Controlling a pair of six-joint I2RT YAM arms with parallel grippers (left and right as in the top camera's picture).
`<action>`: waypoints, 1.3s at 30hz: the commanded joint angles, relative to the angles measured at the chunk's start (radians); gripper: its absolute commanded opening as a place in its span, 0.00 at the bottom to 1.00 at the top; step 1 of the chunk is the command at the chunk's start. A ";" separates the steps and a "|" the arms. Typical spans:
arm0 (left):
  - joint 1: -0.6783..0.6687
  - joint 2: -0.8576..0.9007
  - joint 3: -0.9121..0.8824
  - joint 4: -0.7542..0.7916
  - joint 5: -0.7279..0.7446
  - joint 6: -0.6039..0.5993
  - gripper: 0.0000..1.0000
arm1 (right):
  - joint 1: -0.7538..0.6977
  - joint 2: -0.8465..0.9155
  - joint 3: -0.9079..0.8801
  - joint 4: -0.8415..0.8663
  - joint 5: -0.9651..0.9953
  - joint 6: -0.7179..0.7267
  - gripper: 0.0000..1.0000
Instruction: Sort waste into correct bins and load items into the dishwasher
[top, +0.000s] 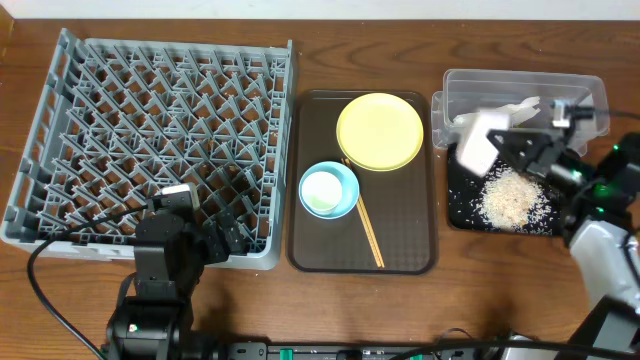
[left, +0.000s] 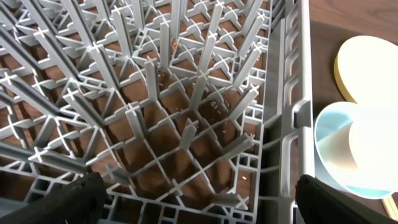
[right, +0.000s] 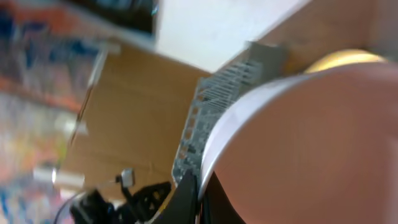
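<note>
My right gripper (top: 512, 142) is shut on the rim of the white bowl (top: 474, 146) and holds it tipped on its side over the black tray (top: 455, 205). A heap of rice scraps (top: 513, 198) lies in that tray. In the right wrist view the fingers (right: 202, 193) pinch the bowl's rim (right: 249, 112); the picture is blurred. My left gripper (top: 225, 238) is open and empty over the front right corner of the grey dish rack (top: 150, 130); its fingertips (left: 199, 199) are spread over the rack's pegs (left: 155, 93). The snack wrapper is out of view.
The brown serving tray (top: 410, 250) holds the yellow plate (top: 380, 131), the light-blue bowl (top: 329, 190) with something cream inside, and chopsticks (top: 370, 232). The clear tub (top: 520, 85) stands behind the black tray with something white in it. Bowl (left: 326, 134) and plate (left: 367, 62) lie right of the rack.
</note>
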 joint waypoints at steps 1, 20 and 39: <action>0.004 0.001 0.022 0.000 -0.012 0.006 1.00 | 0.121 -0.079 0.012 0.224 0.033 0.306 0.01; 0.004 0.001 0.022 0.000 -0.012 0.006 1.00 | 0.597 -0.067 0.281 -0.354 0.822 -0.356 0.01; 0.004 0.001 0.022 0.000 -0.012 0.006 1.00 | 0.948 0.340 0.514 -0.690 1.363 -0.964 0.01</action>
